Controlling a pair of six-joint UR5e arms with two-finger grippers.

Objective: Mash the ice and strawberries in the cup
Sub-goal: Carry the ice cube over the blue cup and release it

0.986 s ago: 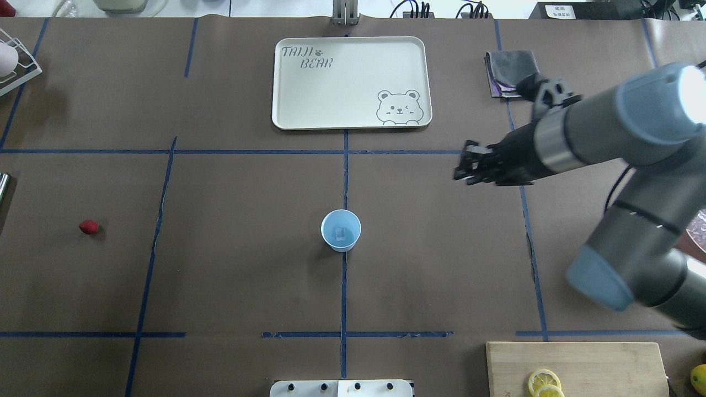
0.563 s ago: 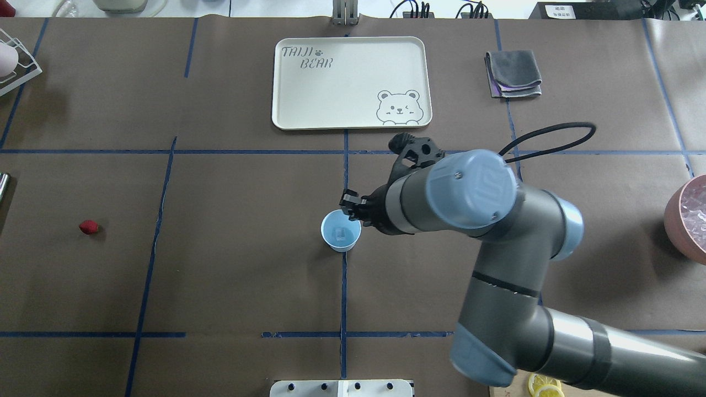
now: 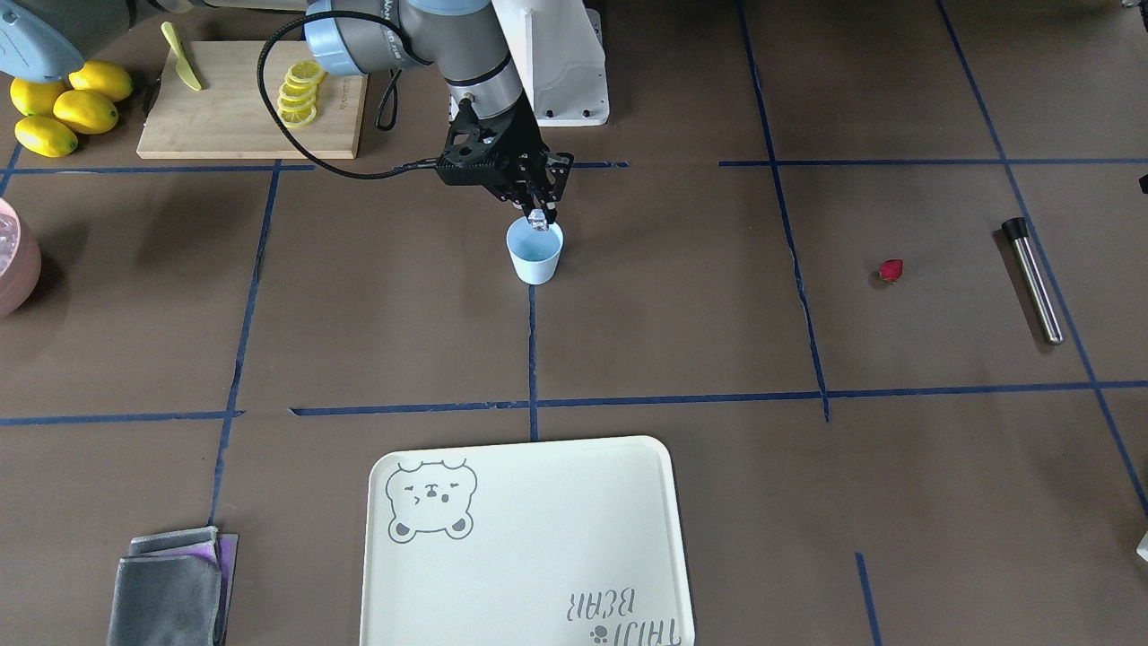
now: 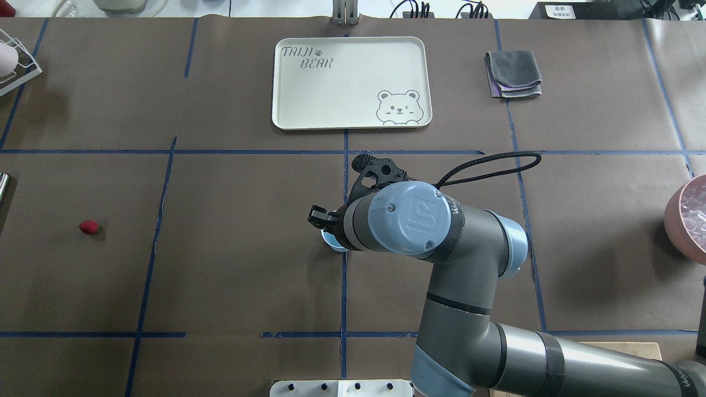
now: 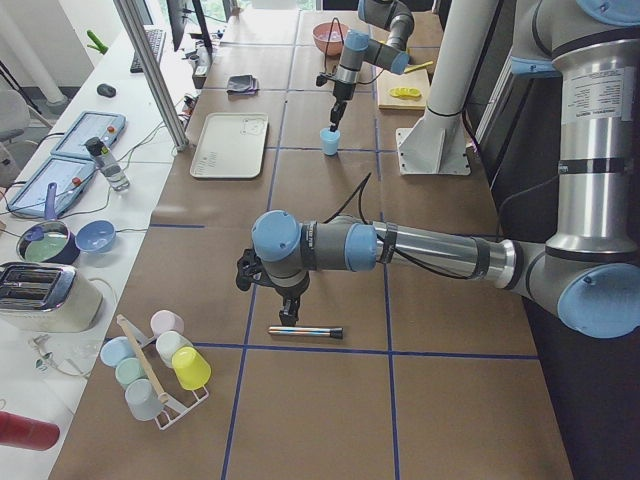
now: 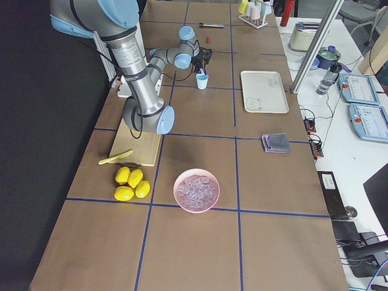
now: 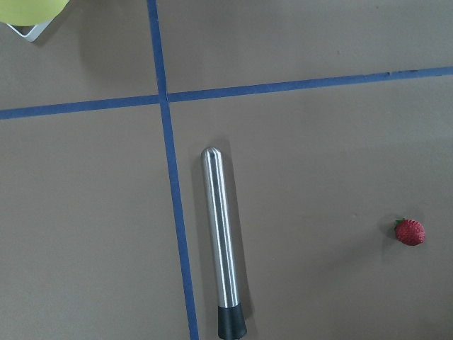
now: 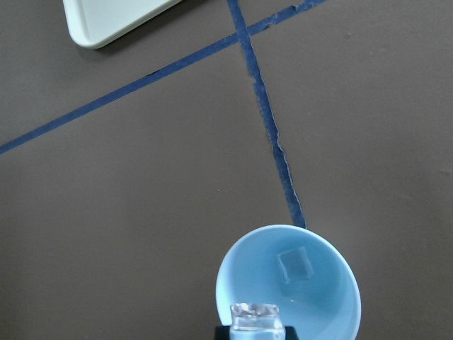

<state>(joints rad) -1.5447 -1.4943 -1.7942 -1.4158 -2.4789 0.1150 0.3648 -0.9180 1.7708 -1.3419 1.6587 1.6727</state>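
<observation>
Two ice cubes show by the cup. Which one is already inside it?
The cube lying on the floor of the cup; the other cube is pinched in the right gripper above the rim.

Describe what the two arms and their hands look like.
Both the right arm and the left arm are grey tubes with pale-blue joint caps; the right one's cap bears a logo. The right hand and left hand are black. A black cable loops from the right wrist.
</observation>
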